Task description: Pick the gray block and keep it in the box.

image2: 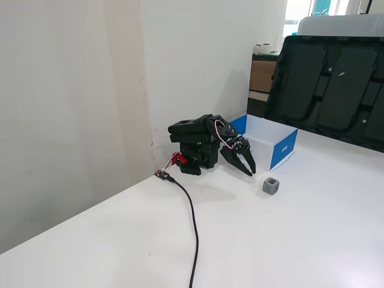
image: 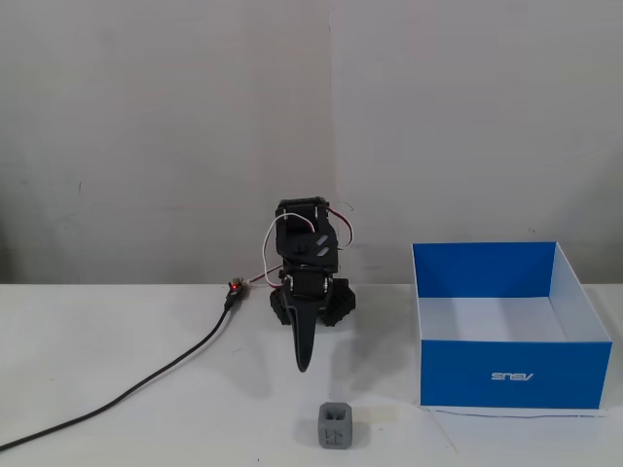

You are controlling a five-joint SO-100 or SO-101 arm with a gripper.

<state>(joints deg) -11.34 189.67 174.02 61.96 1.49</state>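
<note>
The gray block (image: 335,426) (image2: 271,186) sits on the white table near its front edge, apart from everything. The box (image: 516,375) (image2: 283,151), blue outside and white inside, stands to the block's right in a fixed view and holds nothing that I can see. The black arm is folded low by the wall. My gripper (image: 303,368) (image2: 249,173) points down at the table, behind the block and a little to its left. Its fingertips stand a small way apart with nothing between them.
A black cable (image: 146,384) (image2: 193,222) runs from a red-lit connector (image: 235,288) beside the arm's base across the table. A large black tray-like panel (image2: 327,84) leans at the table's far side behind the box.
</note>
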